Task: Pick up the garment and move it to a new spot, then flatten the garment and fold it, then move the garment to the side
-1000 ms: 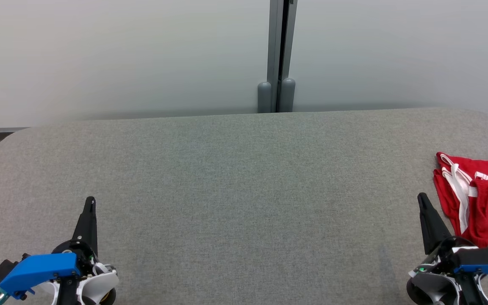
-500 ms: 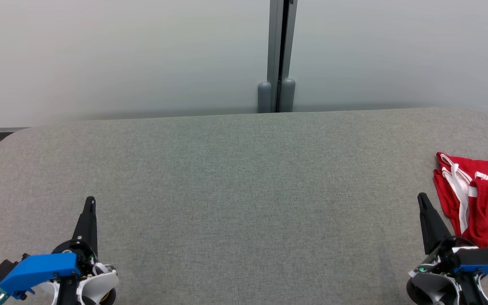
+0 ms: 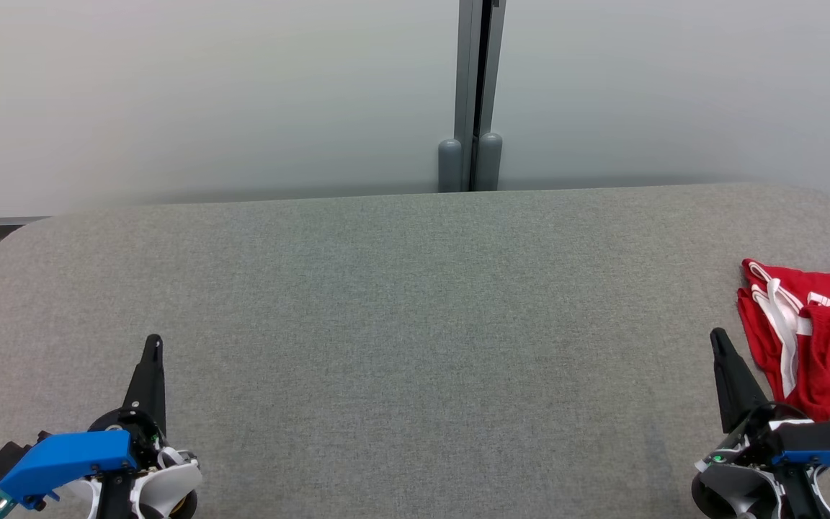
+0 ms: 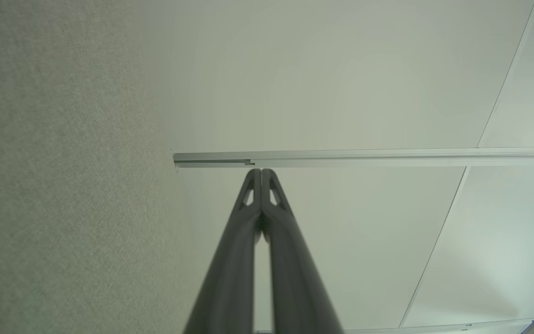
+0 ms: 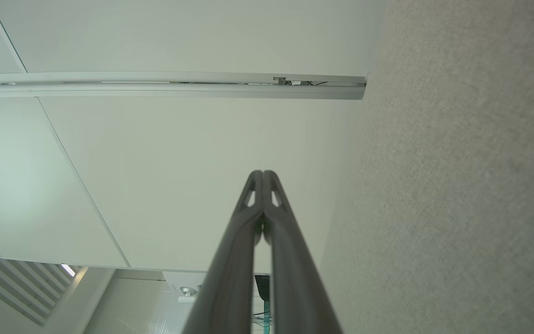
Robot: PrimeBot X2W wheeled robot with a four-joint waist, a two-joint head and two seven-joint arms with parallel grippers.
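Observation:
A red garment with white trim (image 3: 815, 335) lies bunched at the right edge of the grey fabric table (image 3: 415, 310), partly cut off by the head view's border. My right gripper (image 3: 717, 337) rests at the lower right, shut and empty, its tip just left of the garment. My left gripper (image 3: 153, 342) sits at the lower left, shut and empty, far from the garment. In the left wrist view the gripper (image 4: 261, 172) has its tips pressed together, and in the right wrist view the gripper (image 5: 263, 174) is the same.
A pale partition wall stands behind the table, with a grey vertical post (image 3: 474, 94) at its middle. The table's far corners are rounded. The wrist views show the table fabric (image 4: 54, 185) beside the wall panels and a metal rail (image 5: 169, 84).

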